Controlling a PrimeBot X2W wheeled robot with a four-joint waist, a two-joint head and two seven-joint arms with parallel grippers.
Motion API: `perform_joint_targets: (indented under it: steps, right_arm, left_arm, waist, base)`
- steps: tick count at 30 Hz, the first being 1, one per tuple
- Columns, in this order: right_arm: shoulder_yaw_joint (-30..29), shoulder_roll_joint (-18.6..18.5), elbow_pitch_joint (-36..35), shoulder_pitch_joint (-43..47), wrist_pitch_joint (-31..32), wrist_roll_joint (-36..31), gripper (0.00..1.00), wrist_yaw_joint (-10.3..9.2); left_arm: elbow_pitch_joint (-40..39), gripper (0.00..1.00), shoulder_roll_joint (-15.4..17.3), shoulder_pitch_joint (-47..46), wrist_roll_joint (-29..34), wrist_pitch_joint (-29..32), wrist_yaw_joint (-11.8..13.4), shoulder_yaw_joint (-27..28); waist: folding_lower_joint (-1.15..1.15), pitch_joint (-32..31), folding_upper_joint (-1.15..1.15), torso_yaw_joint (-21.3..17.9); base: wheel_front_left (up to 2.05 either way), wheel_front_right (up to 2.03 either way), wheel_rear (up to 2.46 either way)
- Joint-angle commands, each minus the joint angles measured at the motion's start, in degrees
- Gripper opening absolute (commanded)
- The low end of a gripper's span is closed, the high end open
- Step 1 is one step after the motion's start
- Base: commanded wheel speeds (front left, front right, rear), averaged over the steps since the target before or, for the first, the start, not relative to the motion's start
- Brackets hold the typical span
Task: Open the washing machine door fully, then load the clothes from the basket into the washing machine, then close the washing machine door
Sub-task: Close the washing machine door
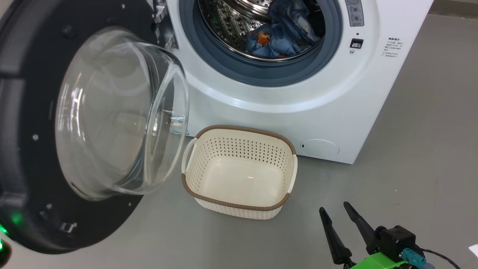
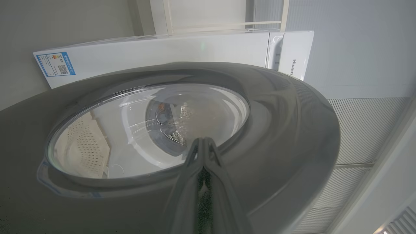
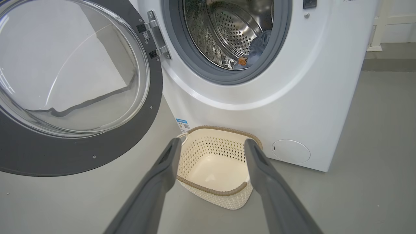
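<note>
The washing machine (image 1: 291,97) stands with its door (image 1: 33,194) swung out to the left, its glass bowl bulging toward me. Light blue clothes (image 1: 283,33) with orange prints lie inside the steel drum, and they show again in the right wrist view as clothes (image 3: 256,48). The cream basket (image 1: 239,129) sits empty on the floor in front of the washer. My right gripper (image 1: 334,208) hovers open, low and to the right of the basket (image 3: 211,190). My left gripper (image 2: 203,141) is shut with nothing in it, its tips close against the door's outer face (image 2: 276,130).
Grey floor (image 1: 410,157) stretches to the right of the washer. A round white service flap (image 1: 320,148) sits low on the washer front. A blue sticker (image 2: 55,64) marks its side. A white scrap (image 1: 474,249) lies at the right edge.
</note>
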Motion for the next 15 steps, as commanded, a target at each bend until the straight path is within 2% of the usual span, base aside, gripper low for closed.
perform_joint_targets:
  steps: [1, 5, 15]
  right_arm:
    - [1.34, 0.05, -1.09, -0.97, -0.28, 0.47, 1.00, 0.17]
    - [1.58, 0.05, -1.03, -1.11, -0.28, 0.62, 1.00, 0.17]
    - [1.72, 0.05, -0.82, -1.53, -0.28, 0.86, 1.00, 0.17]
  left_arm:
    - [-2.59, 0.00, 1.42, 0.54, -1.07, 1.14, -0.41, 0.77]
    - [-7.62, 0.00, -1.25, 3.04, -1.53, 3.23, -0.25, -0.59]
    - [-17.87, 0.00, -6.45, 6.35, -3.64, 7.11, 2.04, -3.51]
  waist:
    - [0.00, 0.04, 0.00, -0.01]
    - [0.00, 0.43, 0.00, -0.27]
    - [0.00, 1.35, 0.00, -1.23]
  base:
    - [0.00, 0.00, 0.00]
    - [0.00, 0.00, 0.00]
    - [0.00, 0.00, 0.00]
